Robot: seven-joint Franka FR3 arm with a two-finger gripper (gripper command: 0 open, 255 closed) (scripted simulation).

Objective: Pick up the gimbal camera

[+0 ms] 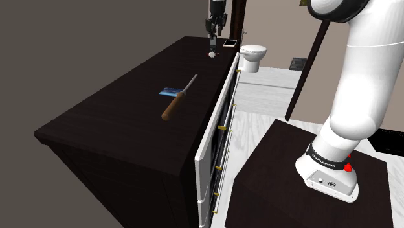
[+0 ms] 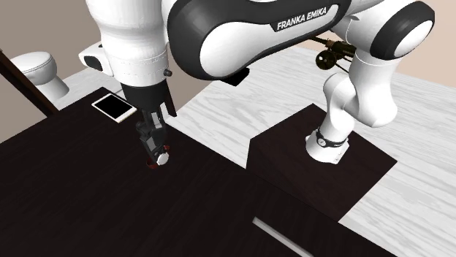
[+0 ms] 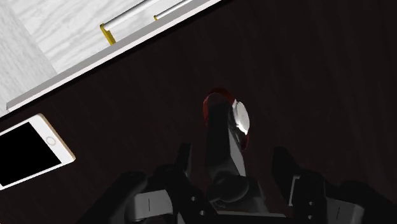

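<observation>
Nearest: dark stand (image 1: 285,162) at the shoulder view's lower right, with the white arm (image 1: 362,78) rising off it. Left of it is the dark desk (image 1: 110,116), its white drawer fronts (image 1: 217,129) facing the stand.

Mid-desk: a brown-handled tool (image 1: 179,98) with a thin metal blade lies flat. A blue card (image 1: 169,91) is right at the blade; can't tell if they touch.

Far end of desk: jaws point down over the gimbal camera (image 3: 222,124). Jaws are spread, with the fingers (image 3: 183,167) straddling it. The camera's dark body sits between them, its red ring and grey lens just past the tips. One finger shows a clear gap to the body. The other is close; can't tell if it touches. The camera sits on the desk near the drawer-side edge.

Beyond it a phone (image 3: 28,153), pale frame and black screen, lies flat, apart from the camera.

Farthest: white toilet (image 1: 254,55) on the pale floor (image 1: 259,110).
</observation>
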